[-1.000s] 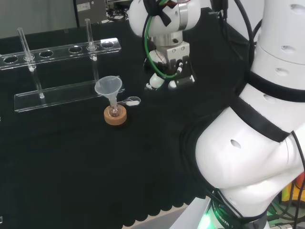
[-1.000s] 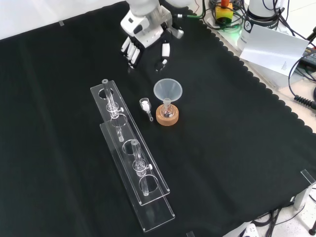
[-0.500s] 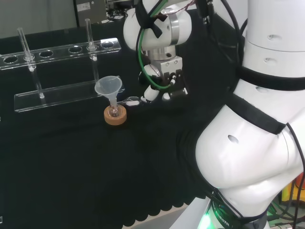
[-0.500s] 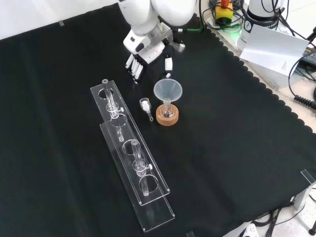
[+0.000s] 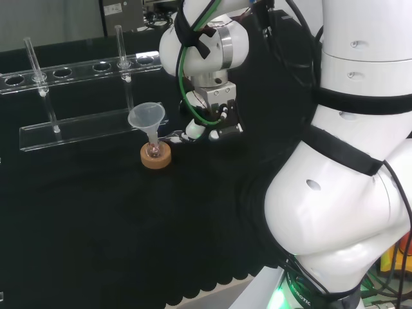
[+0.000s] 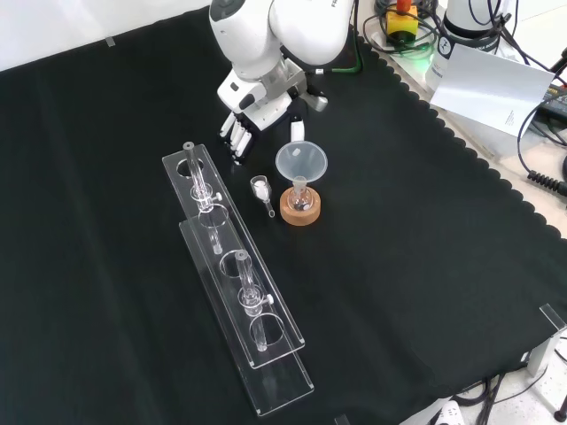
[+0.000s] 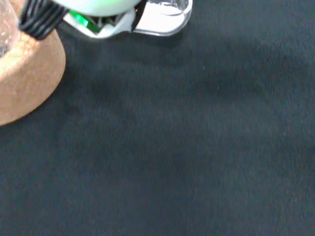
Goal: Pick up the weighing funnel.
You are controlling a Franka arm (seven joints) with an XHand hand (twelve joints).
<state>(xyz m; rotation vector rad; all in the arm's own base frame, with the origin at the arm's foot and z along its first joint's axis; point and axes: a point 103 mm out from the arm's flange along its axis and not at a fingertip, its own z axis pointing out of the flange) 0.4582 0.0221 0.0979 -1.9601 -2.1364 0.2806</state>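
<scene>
The weighing funnel, a small clear scoop with a short stem, lies on the black cloth just left of the cork ring in the front view. In the head view the weighing funnel lies right of the ring. My hand hangs just beyond it, open, with fingers straight and pointing down and the thumb spread apart near the big funnel's rim. The hand touches nothing. In the wrist view the weighing funnel shows close beside the cork ring.
The big funnel stands mouth up in a small flask on a cork ring, right beside the weighing funnel. A clear tube rack with upright tubes runs along the cloth on the funnel's other side. The cloth's scalloped edge lies at the front view's right.
The hand has travelled toward the weighing funnel, downward in the front view and leftward in the head view, and now hangs just short of it. The glassware has stayed put.
</scene>
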